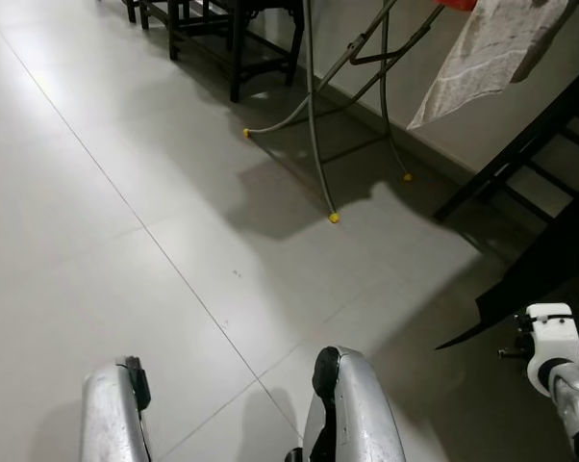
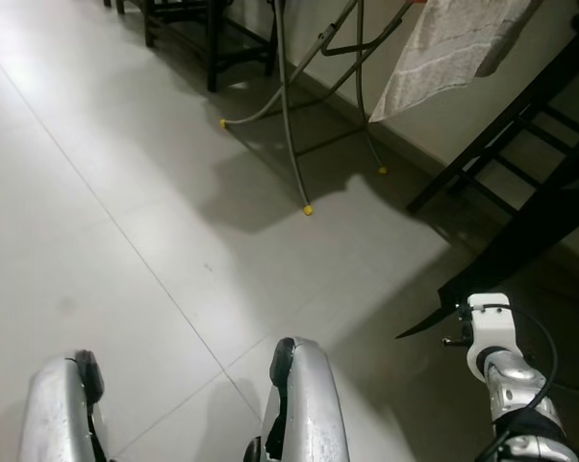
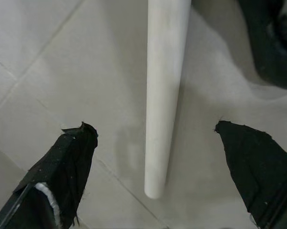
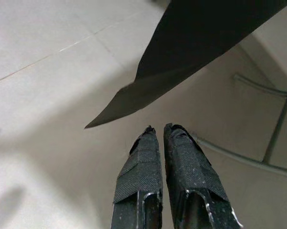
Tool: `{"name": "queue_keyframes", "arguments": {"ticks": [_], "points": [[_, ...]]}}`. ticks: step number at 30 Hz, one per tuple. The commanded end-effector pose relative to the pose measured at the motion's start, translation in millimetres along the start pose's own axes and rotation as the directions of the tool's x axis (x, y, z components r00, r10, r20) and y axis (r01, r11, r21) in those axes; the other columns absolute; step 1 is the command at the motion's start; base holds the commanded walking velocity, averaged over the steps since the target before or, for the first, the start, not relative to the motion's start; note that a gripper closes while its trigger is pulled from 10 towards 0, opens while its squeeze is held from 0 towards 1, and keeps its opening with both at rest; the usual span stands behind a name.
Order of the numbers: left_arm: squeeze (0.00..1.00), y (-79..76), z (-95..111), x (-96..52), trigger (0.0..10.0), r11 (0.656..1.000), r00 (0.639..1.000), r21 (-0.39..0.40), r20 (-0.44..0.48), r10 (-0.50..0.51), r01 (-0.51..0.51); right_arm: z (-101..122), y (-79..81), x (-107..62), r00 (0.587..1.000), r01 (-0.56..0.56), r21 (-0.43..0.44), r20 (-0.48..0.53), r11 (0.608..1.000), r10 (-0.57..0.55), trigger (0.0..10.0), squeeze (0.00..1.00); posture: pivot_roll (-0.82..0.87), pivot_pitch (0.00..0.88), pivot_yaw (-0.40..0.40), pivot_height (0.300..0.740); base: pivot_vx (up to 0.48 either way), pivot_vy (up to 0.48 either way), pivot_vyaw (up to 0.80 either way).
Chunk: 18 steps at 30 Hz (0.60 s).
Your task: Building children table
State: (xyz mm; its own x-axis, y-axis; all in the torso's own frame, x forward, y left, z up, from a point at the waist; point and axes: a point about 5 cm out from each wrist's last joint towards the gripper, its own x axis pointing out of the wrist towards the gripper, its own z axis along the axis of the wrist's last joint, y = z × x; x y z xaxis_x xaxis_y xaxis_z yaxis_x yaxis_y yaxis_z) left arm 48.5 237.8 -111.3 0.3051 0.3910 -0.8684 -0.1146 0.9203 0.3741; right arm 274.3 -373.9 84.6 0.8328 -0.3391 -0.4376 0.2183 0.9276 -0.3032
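A: Left gripper [image 3: 155,143]?
B: Fingers wide apart, nothing held; white table leg [image 3: 165,90] on floor betw. them, seen from wrist cam.
A: Right gripper [image 4: 160,131]?
B: Fingers pressed together, empty, over grey tile floor [image 1: 126,192]. Beyond: drying rack [image 1: 318,115], cloth [image 1: 491,48], black staircase [image 1: 549,173].

A pale, smooth round table leg [image 3: 162,95] of off-white colour shows in the left wrist view. It is a plain tapered leg, narrowing to a rounded end. It lies over the light grey tiled floor [image 3: 53,71], reaching between the two black fingers [image 3: 69,162], which stand wide apart and do not touch it.
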Motion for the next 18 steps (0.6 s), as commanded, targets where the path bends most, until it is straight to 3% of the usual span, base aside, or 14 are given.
{"name": "queue_keyframes", "arguments": {"ticks": [1, 13, 15, 18], "points": [[0.00, -13.0, -6, -3.5, 10.0, 1.000, 1.000, -0.005, -0.021, -0.020, 0.020, -4, -5.4, -1.3, 0.999, 0.002, -0.017, -0.037, 1.000, -0.003, 10.0, 0.00, -0.09, 0.163, -0.228, 0.330, 0.000, 0.000, 0.00], [0.00, -2.3, -1, -2.7, 10.0, 0.995, 0.995, 0.030, 0.031, 0.093, -0.094, 39, -10.8, 3.7, 0.998, -0.001, -0.016, 0.059, 1.000, 0.002, 10.0, 0.00, -0.15, 0.158, -0.269, 0.300, 0.000, 0.000, 0.00], [0.00, 3.3, -2, -2.3, 10.0, 0.991, 0.991, -0.015, 0.020, 0.134, -0.134, 44, -14.1, 3.6, 0.998, 0.001, -0.022, 0.066, 1.000, 0.000, 10.0, 0.00, -0.16, 0.155, -0.280, 0.300, 0.000, 0.000, 0.00], [0.00, 6.1, -4, -2.4, 10.0, 0.989, 0.989, -0.016, 0.012, 0.150, -0.150, 51, -17.1, 3.7, 0.997, 0.005, -0.031, 0.074, 1.000, -0.003, 10.0, 0.00, -0.17, 0.150, -0.297, 0.300, 0.000, 0.000, 0.00]]}}
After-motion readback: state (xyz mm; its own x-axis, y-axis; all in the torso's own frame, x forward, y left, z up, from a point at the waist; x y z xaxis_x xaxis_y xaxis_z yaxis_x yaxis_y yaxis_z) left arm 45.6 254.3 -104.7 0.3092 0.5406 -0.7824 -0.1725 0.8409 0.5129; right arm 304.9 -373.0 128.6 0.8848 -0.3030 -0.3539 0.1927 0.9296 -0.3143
